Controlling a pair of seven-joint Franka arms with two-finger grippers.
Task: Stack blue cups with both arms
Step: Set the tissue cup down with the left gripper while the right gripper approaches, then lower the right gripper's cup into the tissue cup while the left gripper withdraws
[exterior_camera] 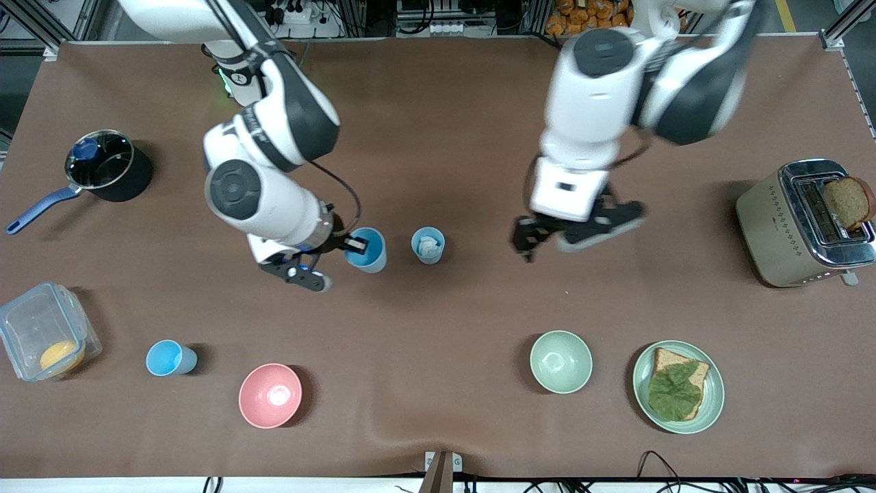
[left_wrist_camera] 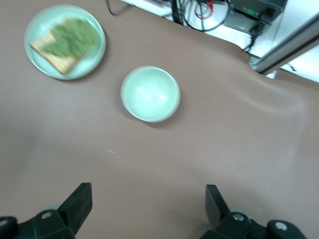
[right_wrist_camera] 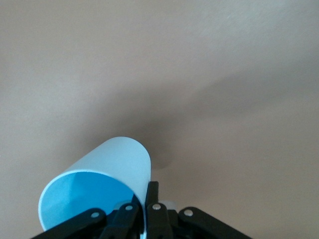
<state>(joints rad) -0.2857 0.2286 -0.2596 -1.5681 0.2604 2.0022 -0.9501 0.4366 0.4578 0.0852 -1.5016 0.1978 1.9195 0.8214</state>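
My right gripper (exterior_camera: pixel 350 244) (right_wrist_camera: pixel 147 191) is shut on the rim of a bright blue cup (exterior_camera: pixel 367 250) (right_wrist_camera: pixel 112 164), one finger inside and one outside. It holds that cup tilted, high over the table's middle. Beside it, toward the left arm's end, a paler blue cup (exterior_camera: pixel 428 245) stands upright with something whitish inside. Another blue cup (exterior_camera: pixel 170 358) sits nearer the front camera, toward the right arm's end. My left gripper (exterior_camera: pixel 537 239) (left_wrist_camera: pixel 148 196) hangs open and empty over bare table, apart from the paler cup.
A pink bowl (exterior_camera: pixel 269 395), a pale green bowl (exterior_camera: pixel 560 361) (left_wrist_camera: pixel 150 93) and a plate with toast and lettuce (exterior_camera: pixel 677 385) (left_wrist_camera: pixel 65 41) line the front. A black pot (exterior_camera: pixel 102 168), a clear box (exterior_camera: pixel 44 332) and a toaster (exterior_camera: pixel 804 222) stand at the table's ends.
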